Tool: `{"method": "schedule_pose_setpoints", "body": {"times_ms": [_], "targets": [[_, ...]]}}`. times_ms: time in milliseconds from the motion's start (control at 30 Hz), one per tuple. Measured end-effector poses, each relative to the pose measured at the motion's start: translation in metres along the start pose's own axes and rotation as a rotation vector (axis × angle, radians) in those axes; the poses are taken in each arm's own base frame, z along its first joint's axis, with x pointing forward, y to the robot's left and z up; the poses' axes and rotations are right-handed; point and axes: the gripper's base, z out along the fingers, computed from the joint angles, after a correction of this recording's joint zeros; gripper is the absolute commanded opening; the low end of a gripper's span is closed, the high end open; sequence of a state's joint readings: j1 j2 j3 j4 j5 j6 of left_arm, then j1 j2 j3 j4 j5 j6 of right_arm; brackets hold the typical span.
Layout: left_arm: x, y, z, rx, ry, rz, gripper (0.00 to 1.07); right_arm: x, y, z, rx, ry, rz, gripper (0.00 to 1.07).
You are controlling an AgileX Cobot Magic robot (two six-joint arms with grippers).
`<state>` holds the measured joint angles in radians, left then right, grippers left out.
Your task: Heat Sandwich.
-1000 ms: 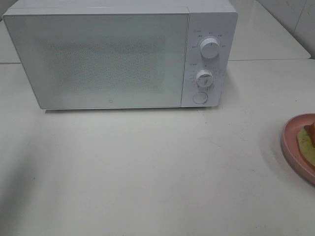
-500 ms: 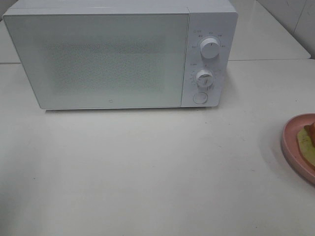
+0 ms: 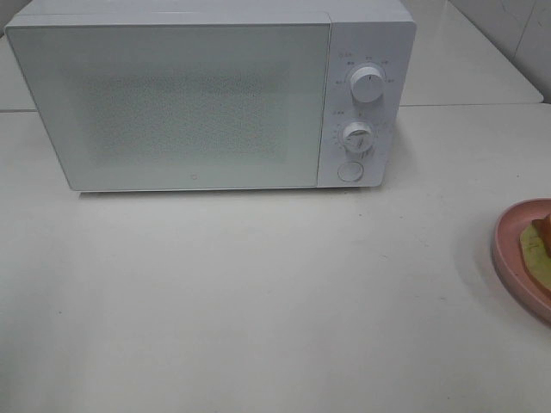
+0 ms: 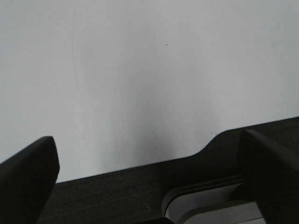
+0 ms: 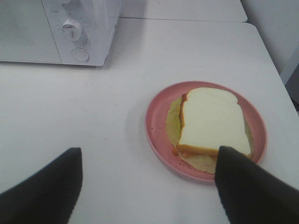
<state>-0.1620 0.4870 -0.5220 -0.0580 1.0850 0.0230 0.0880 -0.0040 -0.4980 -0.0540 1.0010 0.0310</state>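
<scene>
- My right claw (image 5: 147,186) hangs above the white tabletop (image 5: 93,102), its two dark fingers (image 5: 44,191) spread wide with nothing between them.
- My left claw (image 4: 149,182) is likewise spread wide and empty, dark fingertips (image 4: 28,177) at either side of its view, poised over the white table's front edge (image 4: 140,161) with dark floor beyond.
- Neither claw shows in the high view.
- Seen from my right wrist, the round pink plate (image 5: 156,116) lies just ahead at about one o'clock, one fingertip overlapping its near rim in the picture.
- On that plate rests the sandwich of thick white bread with tan-brown crust (image 5: 212,121), a pale yellow-green layer showing under it; it lies flat, inside the rim.
- In the high view the plate (image 3: 508,245) sits at three o'clock, cut off by the frame's edge, with only a sliver of sandwich (image 3: 538,245) visible.
- Bare table spreads between plate and oven.
- Farthest, at twelve o'clock, stands the white box-shaped microwave oven (image 3: 198,103), door shut, two round white dials (image 3: 368,86) and a round button (image 3: 349,171) on its right panel.
</scene>
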Motion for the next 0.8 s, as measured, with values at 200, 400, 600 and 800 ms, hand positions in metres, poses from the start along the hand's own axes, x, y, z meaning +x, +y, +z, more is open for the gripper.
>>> {"method": "schedule_pose_setpoints", "body": {"times_ms": [200, 400, 600, 800], "targets": [[0.003, 0.0, -0.005, 0.0, -0.041, 0.003, 0.98, 0.0, 0.0, 0.0, 0.0, 0.0, 0.0, 0.75], [0.011, -0.002, -0.016, 0.012, -0.125, 0.002, 0.98, 0.0, 0.0, 0.0, 0.0, 0.0, 0.0, 0.75], [0.027, -0.003, -0.034, 0.013, -0.275, 0.009, 0.98, 0.0, 0.0, 0.0, 0.0, 0.0, 0.0, 0.75], [0.041, -0.003, -0.046, -0.048, -0.396, -0.044, 0.98, 0.0, 0.0, 0.0, 0.0, 0.0, 0.0, 0.75]]}}
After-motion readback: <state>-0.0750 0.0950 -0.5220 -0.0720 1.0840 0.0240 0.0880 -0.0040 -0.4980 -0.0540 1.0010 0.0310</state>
